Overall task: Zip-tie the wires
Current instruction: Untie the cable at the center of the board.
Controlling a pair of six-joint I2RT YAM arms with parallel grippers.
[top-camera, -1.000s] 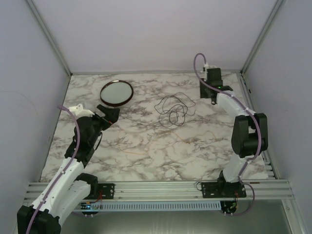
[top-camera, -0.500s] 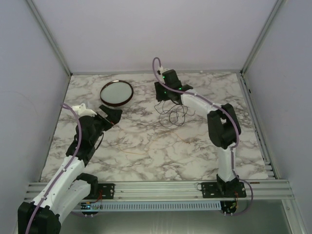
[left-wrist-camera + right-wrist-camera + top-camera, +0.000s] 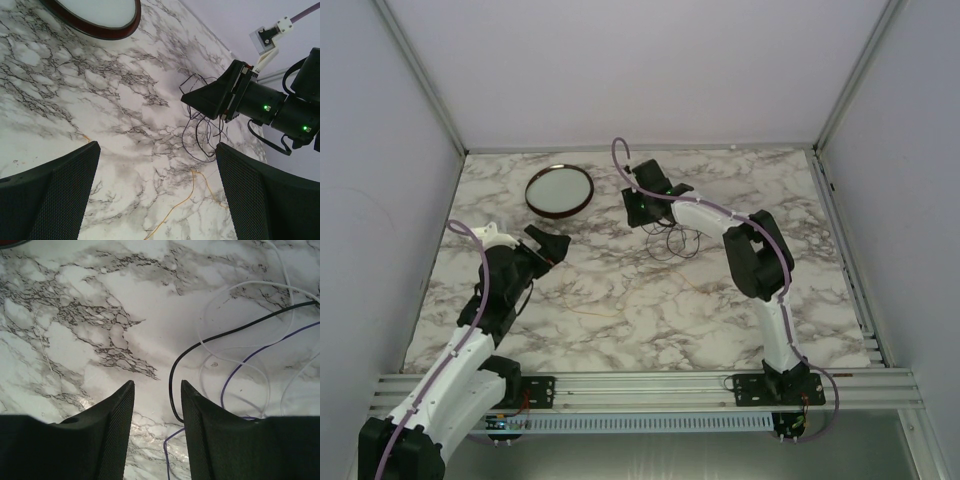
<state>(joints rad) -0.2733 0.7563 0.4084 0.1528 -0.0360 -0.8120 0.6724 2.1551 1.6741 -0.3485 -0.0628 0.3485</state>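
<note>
The right arm stretches far across to the left, bent at the elbow, and the right hand [image 3: 635, 208] tips down over the left edge of the wires [image 3: 678, 238]. Its fingers [image 3: 107, 425] stand a slim gap apart and clamp nothing. The wires lie in a loose tangle of loops on the mid-back tabletop [image 3: 650, 310], right of the dish [image 3: 559, 190]. One black strand [image 3: 240, 330] runs in from the right and curls down into that gap. The left hand [image 3: 549, 243] hovers wide open, pointing towards the wires.

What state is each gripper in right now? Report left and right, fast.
Left gripper: open wide, holding nothing.
Right gripper: partly open, holding nothing, low over the edge of the wires.
</note>
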